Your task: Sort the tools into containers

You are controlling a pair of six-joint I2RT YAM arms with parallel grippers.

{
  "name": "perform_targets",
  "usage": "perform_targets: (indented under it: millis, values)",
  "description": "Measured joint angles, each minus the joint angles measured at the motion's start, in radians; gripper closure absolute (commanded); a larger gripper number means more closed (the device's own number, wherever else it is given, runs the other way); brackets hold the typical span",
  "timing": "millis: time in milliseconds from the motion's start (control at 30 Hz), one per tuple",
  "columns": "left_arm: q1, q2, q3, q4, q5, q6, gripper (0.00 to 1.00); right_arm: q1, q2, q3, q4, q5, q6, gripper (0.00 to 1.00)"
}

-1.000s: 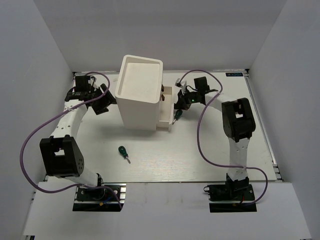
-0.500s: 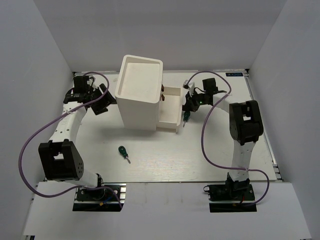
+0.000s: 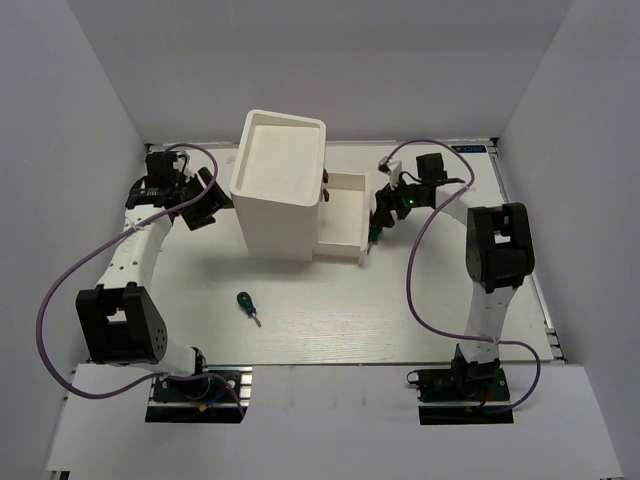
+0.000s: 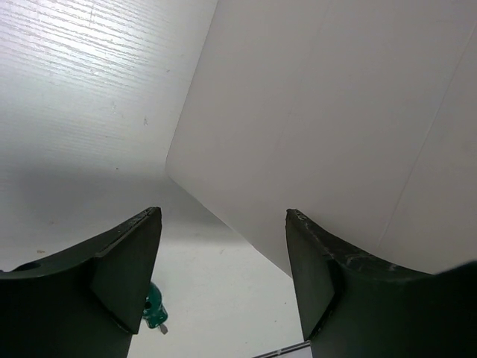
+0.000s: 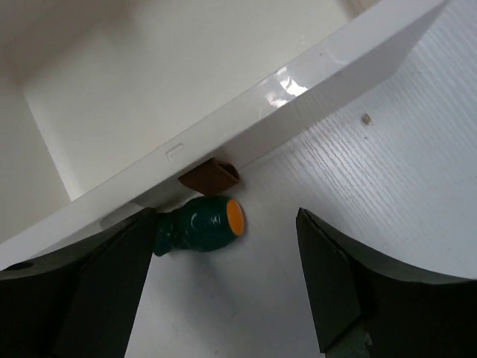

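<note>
While both arms reach over the bench (image 3: 420,300), the tall white cabinet (image 3: 278,190) stands toward the far middle. One shallow drawer (image 3: 340,212) is pulled out of its right side.

Right hand (image 3: 377,226): low, just right of the drawer's front wall, fingers (image 5: 335,291) spread wide, pinching nothing. A stubby green-handled screwdriver (image 5: 195,224) lies on the bench outside the drawer, just beside the front wall and below the brown knob (image 5: 210,173). In the wrist view its handle sits in the gap between the two fingers. The orange butt end shows plainly and is clear of one finger. The narrow end runs behind the other finger's tip, so contact there cannot be told. From above, this tool shows as a green speck at the drawer's near right corner, right under the hand.

Left hand (image 4: 222,220): on the cabinet's left side, close to its wall, fingers spread, nothing between them. Its wrist view is mostly that blank white wall and bare bench.

A second green-handled screwdriver (image 3: 245,303) lies loose on the bench nearer than the cabinet, slightly left of its middle. It is well apart from both hands. A bit of its green handle peeks past one left finger in the wrist view.

Two more dark knobs (image 3: 325,189) show on the cabinet's right face above the open drawer.
</note>
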Motion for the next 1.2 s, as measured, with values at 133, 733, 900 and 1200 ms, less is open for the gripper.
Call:
perform_targets:
  millis: [133, 733, 900, 1200]
  values:
    - [0.000, -0.001, 0.000, -0.014, -0.002, 0.008, 0.22, -0.012, -0.053, -0.001, -0.023, -0.008, 0.017, 0.16]
    - [-0.018, -0.223, -0.205, -0.228, -0.136, 0.014, 0.22, -0.041, 0.042, 0.088, -0.304, -0.208, -0.571, 0.16]
    - [-0.071, -0.245, -0.356, -0.249, -0.122, -0.013, 0.22, -0.047, 0.002, 0.000, -0.225, -0.186, -0.481, 0.16]
    - [-0.286, -0.244, -0.441, -0.198, -0.178, -0.099, 0.22, -0.080, -0.113, -0.105, -0.109, -0.166, -0.283, 0.16]
